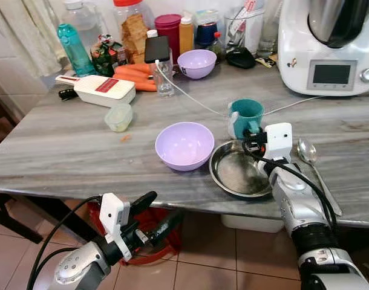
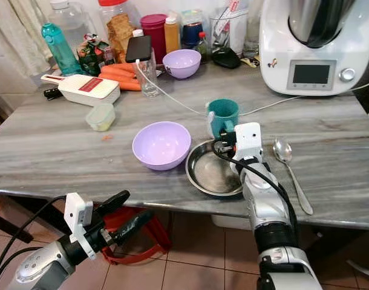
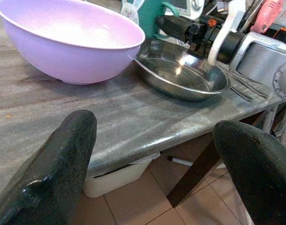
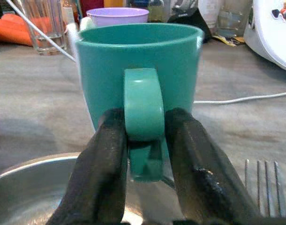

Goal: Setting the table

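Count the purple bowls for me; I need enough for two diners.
2. One purple bowl sits near the front edge beside the steel plate; the other sits at the back among the jars. Clutter might hide more.

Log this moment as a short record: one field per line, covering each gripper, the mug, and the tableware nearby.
right gripper: shut on the teal mug handle
left gripper: open, at the table edge
mug: upright on table, behind the steel plate
lilac bowl: left of plate
spoon: right of plate
fork: beside plate
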{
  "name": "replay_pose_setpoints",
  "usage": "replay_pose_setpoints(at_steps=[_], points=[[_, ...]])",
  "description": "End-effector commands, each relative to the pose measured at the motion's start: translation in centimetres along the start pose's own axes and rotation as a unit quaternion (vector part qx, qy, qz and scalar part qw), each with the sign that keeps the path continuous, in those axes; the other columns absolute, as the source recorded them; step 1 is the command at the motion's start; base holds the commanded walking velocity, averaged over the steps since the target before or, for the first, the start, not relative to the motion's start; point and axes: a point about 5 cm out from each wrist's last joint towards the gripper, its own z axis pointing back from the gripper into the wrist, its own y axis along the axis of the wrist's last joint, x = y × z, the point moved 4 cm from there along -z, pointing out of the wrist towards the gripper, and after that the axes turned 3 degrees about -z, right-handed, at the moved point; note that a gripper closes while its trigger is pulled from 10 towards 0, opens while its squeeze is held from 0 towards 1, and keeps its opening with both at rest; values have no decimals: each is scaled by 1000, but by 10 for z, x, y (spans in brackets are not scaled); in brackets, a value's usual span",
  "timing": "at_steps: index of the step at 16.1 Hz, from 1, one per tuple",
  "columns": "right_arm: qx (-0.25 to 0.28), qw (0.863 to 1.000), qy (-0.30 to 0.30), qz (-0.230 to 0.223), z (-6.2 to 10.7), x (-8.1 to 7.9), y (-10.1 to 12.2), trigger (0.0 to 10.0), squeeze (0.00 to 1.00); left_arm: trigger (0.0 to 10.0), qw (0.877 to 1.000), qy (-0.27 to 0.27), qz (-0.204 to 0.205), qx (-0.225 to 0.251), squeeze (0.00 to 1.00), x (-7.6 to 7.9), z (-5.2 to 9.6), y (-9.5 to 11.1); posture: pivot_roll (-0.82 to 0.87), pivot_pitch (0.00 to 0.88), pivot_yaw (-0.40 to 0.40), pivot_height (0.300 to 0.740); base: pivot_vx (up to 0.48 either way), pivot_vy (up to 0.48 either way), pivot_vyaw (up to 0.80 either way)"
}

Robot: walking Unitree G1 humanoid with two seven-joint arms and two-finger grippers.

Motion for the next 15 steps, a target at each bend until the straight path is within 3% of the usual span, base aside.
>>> replay_pose_setpoints(at_steps=[1,8,15], points=[[6,1000,8,5,-3,-3,3,10000,1000,10000,1000,-5,-4,0,0,1,1,3,-43,80,115,740,0,0,0],[43,999,-17,6,4,8,15,10000,1000,10000,1000,7,-17,20,0,-6,-8,7,-49,35,111,740,0,0,0],[106,992,-70,12,38,21,41,10000,1000,10000,997,51,-35,47,0,-19,-17,14,-62,0,121,740,0,0,0]])
